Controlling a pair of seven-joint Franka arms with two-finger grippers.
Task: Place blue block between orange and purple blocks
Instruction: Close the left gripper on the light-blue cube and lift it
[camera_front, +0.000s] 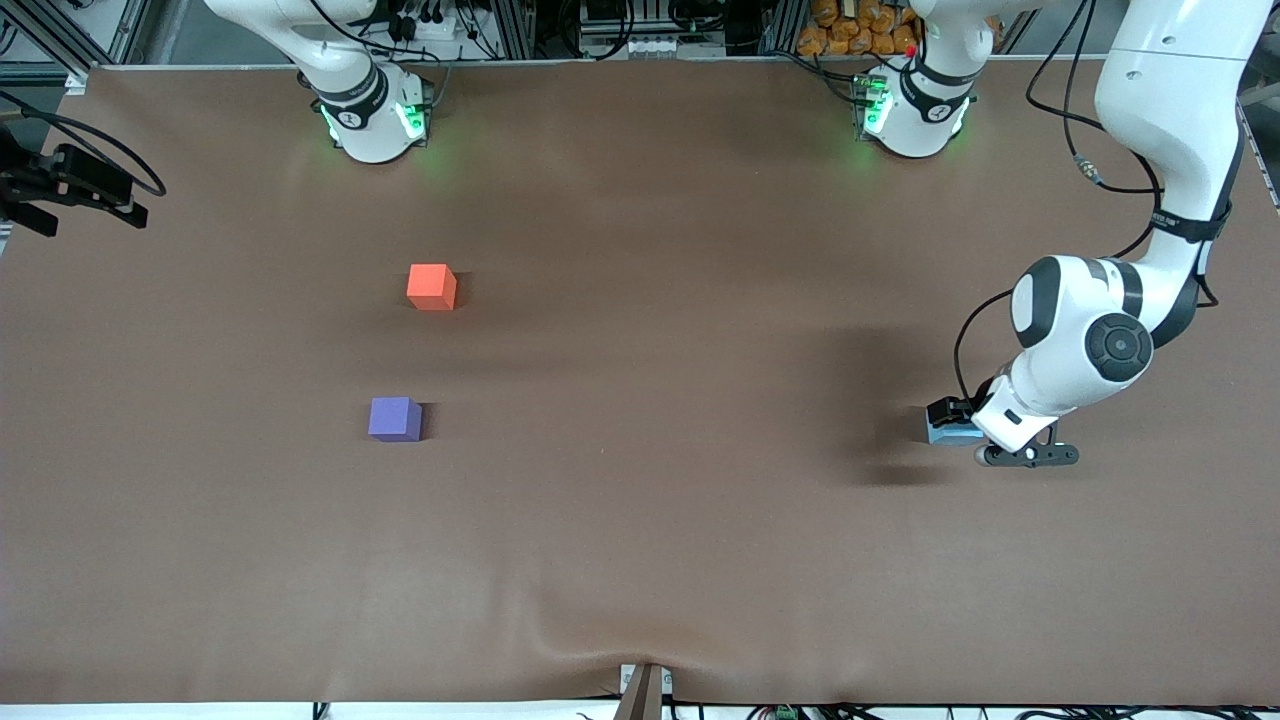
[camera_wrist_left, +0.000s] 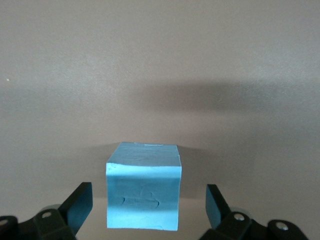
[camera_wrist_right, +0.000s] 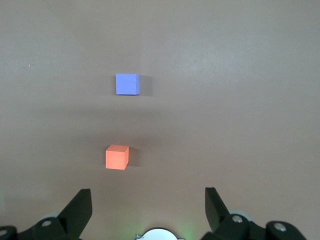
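Blue block (camera_wrist_left: 143, 192) on the brown table (camera_front: 640, 520), unclasped between the left gripper (camera_wrist_left: 145, 210) fingers; right gripper (camera_wrist_right: 147, 212) spread wide

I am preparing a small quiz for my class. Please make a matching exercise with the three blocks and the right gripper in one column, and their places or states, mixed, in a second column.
Column 1
1. blue block
2. orange block
3. purple block
4. right gripper

Column 2
A. open, high over the table, holding nothing
B. nearest to the right arm's base
C. between the open fingers of the left gripper, with a gap on each side
D. nearer to the front camera than the orange block

Pairs: 1-C, 2-B, 3-D, 4-A
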